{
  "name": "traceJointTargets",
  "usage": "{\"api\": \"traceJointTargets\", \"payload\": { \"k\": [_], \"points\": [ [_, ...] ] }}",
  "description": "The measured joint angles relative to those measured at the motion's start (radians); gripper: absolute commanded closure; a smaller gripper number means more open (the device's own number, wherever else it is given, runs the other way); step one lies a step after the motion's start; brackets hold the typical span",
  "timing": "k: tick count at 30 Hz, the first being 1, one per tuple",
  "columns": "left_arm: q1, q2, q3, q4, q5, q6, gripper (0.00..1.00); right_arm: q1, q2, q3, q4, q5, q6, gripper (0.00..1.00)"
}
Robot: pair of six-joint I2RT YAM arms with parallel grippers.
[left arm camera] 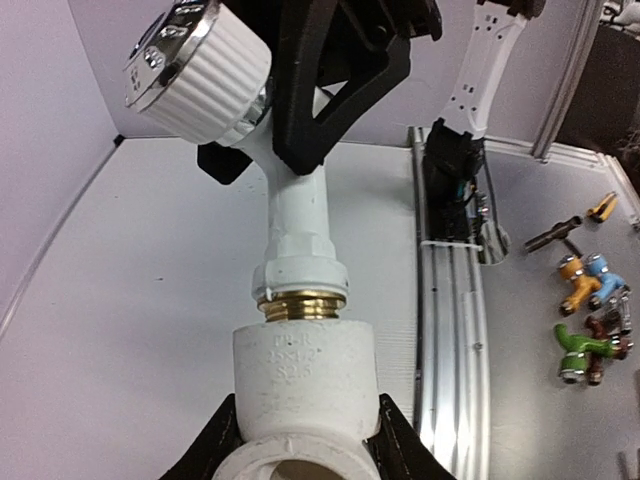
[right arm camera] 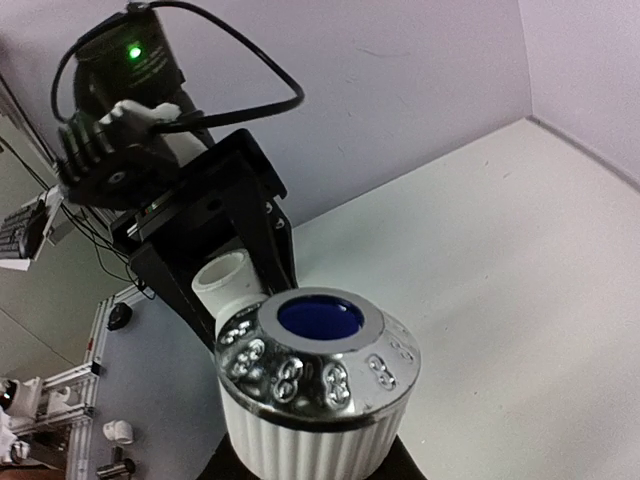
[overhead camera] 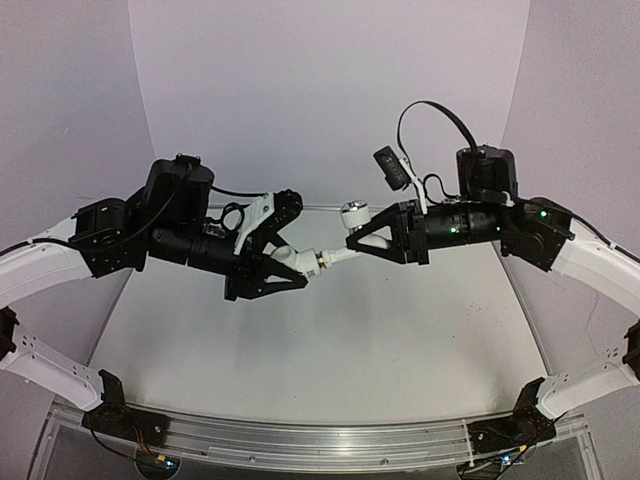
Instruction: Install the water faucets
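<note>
thread meets socket in the gap between the two grippers, held clear above the table. the left gripper is closed down on the short white fitting, one black finger against each side of it, the fitting's open end towards the wrist and its other end pointing out past the fingertips. lettering moulded on the fitting is too faint to read. straight ahead of those fingertips the tap lines up with the fitting: its brass thread sits in the fitting's mouth, with a few turns showing between the tap's white collar and the fitting's rim. the right gripper is clamped on the tap's white body, its black fingers pinching the neck just under the knob. from the right wrist the ribbed knob fills the space just beyond the fingers, chrome-rimmed with a blue disc in its top, and further out past it the fitting shows as a white tube in the left gripper's hold. the two grippers face each other tip to tip, near but apart. to the right of the left gripper's fingers, in its wrist view, an aluminium rail runs along the table edge, and beyond the rail lie several small coloured taps, yellow, blue and green.
</note>
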Motion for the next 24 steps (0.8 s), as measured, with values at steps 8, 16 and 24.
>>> {"api": "traceJointTargets", "payload": {
  "k": [8,16,24],
  "points": [
    [-0.070,-0.031,-0.085,0.103,-0.250,0.196,1.00,-0.048,0.041,0.000,0.025,-0.088,0.177,0.54],
    [-0.090,-0.040,-0.086,0.068,-0.425,0.207,1.00,-0.077,0.039,0.044,0.023,-0.110,0.136,0.02],
    [-0.080,-0.043,-0.034,-0.086,-0.312,0.057,1.00,-0.080,-0.103,0.065,-0.004,-0.019,-0.281,0.02]
  ]
}}
